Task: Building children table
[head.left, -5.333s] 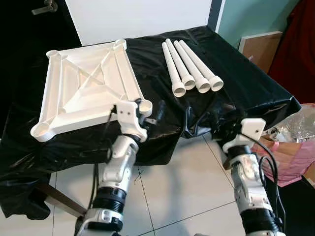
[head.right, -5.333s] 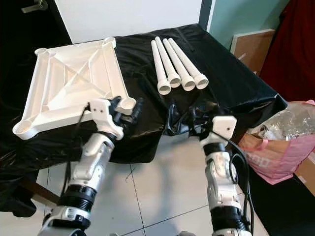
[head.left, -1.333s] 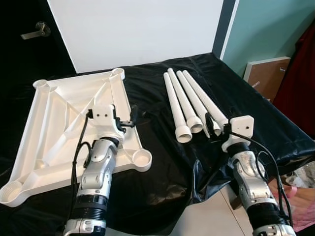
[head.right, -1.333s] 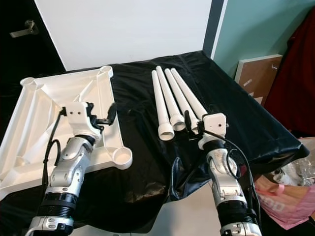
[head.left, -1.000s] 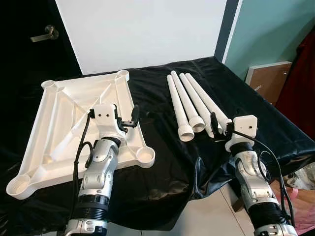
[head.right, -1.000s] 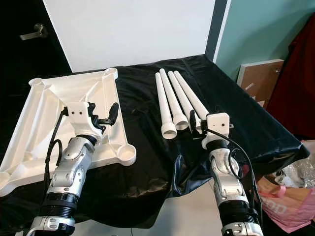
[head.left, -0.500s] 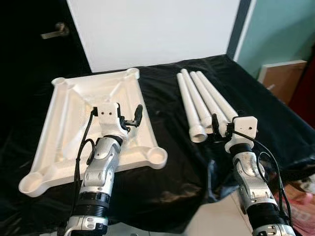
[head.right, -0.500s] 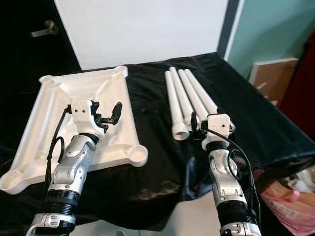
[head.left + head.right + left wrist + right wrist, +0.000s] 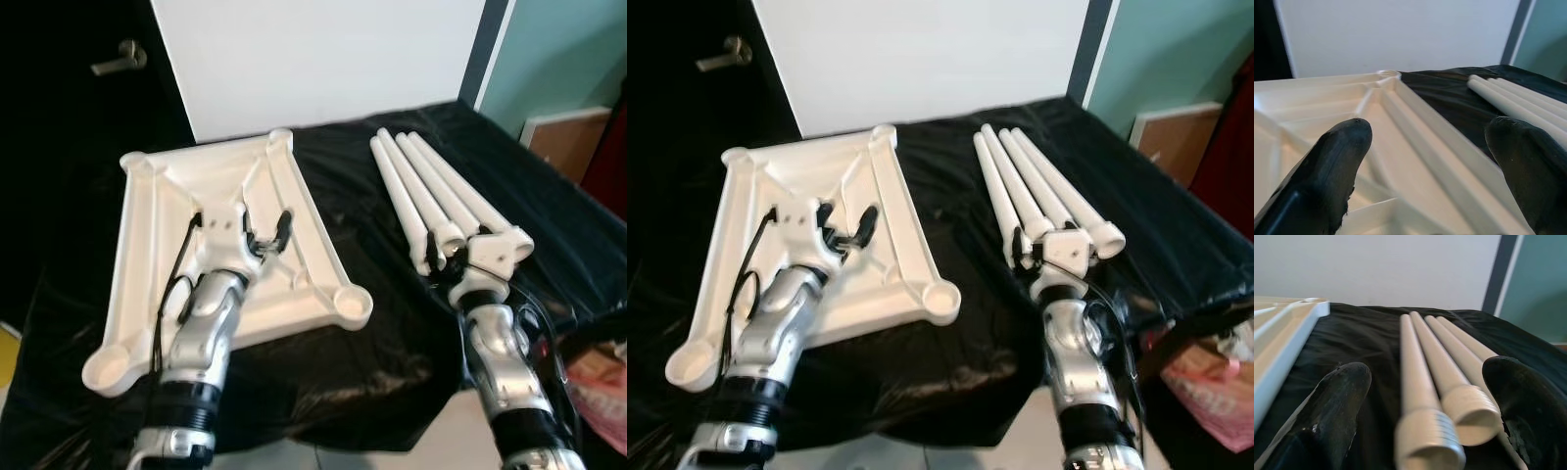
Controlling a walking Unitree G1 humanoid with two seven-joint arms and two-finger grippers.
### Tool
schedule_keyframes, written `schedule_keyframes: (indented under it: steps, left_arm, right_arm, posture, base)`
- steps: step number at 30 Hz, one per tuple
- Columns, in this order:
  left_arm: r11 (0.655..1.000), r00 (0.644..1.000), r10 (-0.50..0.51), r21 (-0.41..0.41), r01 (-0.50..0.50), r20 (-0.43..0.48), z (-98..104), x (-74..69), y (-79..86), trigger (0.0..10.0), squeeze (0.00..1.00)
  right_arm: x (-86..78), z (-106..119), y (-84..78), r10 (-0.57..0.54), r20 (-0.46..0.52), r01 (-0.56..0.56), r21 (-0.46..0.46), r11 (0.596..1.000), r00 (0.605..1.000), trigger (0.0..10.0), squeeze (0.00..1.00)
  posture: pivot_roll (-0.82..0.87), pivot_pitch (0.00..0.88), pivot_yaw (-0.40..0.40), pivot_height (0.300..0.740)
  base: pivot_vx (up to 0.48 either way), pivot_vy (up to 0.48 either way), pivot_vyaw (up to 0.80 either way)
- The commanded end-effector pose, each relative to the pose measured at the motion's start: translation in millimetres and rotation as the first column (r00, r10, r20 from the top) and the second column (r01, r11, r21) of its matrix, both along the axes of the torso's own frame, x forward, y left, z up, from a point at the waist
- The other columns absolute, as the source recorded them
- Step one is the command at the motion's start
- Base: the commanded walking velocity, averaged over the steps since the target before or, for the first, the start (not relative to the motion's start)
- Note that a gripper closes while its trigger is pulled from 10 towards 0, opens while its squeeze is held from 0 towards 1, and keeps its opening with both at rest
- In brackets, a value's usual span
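The white tabletop (image 9: 157, 206) lies upside down on the black-covered table, with a round socket (image 9: 352, 304) at its near right corner. My left gripper (image 9: 266, 233) hovers open over its ribbed underside; in the left wrist view both black fingers (image 9: 1327, 166) frame the ribs (image 9: 1415, 147). Several white legs (image 9: 421, 186) lie side by side to the right, threaded ends toward me. My right gripper (image 9: 1024, 250) is open at those near ends. In the right wrist view the leg ends (image 9: 1430, 440) sit between the spread fingers (image 9: 1332, 406).
A black cloth (image 9: 372, 343) covers the table and hangs over its front edge. Behind stand a white wall and a dark door with a handle (image 9: 118, 57). A brown board (image 9: 563, 137) leans at the right; a pink bag (image 9: 1215, 377) sits on the floor.
The camera has come closer and shifted. Both arms have reached further in: the left gripper is now deeper over the tabletop, the right gripper is up against the legs' near ends.
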State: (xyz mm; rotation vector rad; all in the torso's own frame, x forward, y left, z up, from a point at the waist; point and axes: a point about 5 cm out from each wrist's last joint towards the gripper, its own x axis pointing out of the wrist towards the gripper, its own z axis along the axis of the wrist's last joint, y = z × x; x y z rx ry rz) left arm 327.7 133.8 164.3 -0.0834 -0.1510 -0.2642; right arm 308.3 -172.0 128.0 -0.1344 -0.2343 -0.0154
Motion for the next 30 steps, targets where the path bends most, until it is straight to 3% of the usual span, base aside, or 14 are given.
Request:
schedule_keyframes:
  steps: [1,6,7,11,13,19,30]
  left_arm:
    - [0.997,0.998,-0.069,0.032,0.068,0.003,-0.4,-2.4,-12.8,10.0,0.00]
    - [0.988,0.990,-0.138,0.075,0.137,0.007,-0.4,-5.9,-25.1,10.0,0.00]
    - [0.972,0.977,-0.212,0.104,0.210,0.000,-1.7,-9.3,-37.1,10.0,0.00]
    - [0.953,0.961,-0.277,0.127,0.275,-0.008,-2.1,-11.9,-47.6,10.0,0.00]
    - [0.949,0.958,-0.288,0.129,0.287,-0.012,-1.4,-11.3,-50.4,10.0,0.00]
    - [0.944,0.954,-0.300,0.140,0.300,-0.022,-1.8,-10.5,-55.7,10.0,0.00]
    - [0.928,0.940,-0.339,0.155,0.339,-0.023,-0.1,-12.3,-69.2,10.0,0.00]
  right_arm:
    - [1.3,-1.6,-7.2,-0.025,-0.022,0.024,-0.013,1.000,0.999,10.0,0.00]
    - [3.3,-4.2,-10.4,-0.046,-0.049,0.045,-0.011,0.999,0.998,10.0,0.00]
    - [5.6,-8.6,-14.1,-0.054,-0.089,0.053,-0.015,0.998,0.995,10.0,0.00]
    - [9.0,-16.9,-20.1,-0.083,-0.169,0.086,0.006,0.996,0.982,10.0,0.00]
    - [10.9,-23.4,-21.9,-0.088,-0.227,0.101,0.047,0.994,0.970,10.0,0.00]
    - [14.5,-27.5,-21.2,-0.049,-0.278,0.087,0.129,0.988,0.959,10.0,0.00]
    - [33.7,-15.8,-12.4,0.087,-0.288,-0.062,0.095,0.994,0.954,10.0,0.00]
  posture:
    - [-0.16,0.001,0.034,0.740]
    - [-0.16,0.001,0.032,0.740]
    - [-0.16,0.001,0.029,0.740]
    - [-0.16,0.002,0.029,0.740]
    - [-0.16,0.000,0.029,0.740]
    - [-0.17,0.000,0.028,0.740]
    - [-0.17,0.000,0.029,0.740]
  base:
    - [0.000,0.000,0.00]
    - [0.000,0.000,0.00]
    - [0.000,0.000,0.00]
    - [0.000,0.000,0.00]
    - [0.000,0.000,0.00]
    - [0.000,0.000,0.00]
    - [0.000,0.000,0.00]
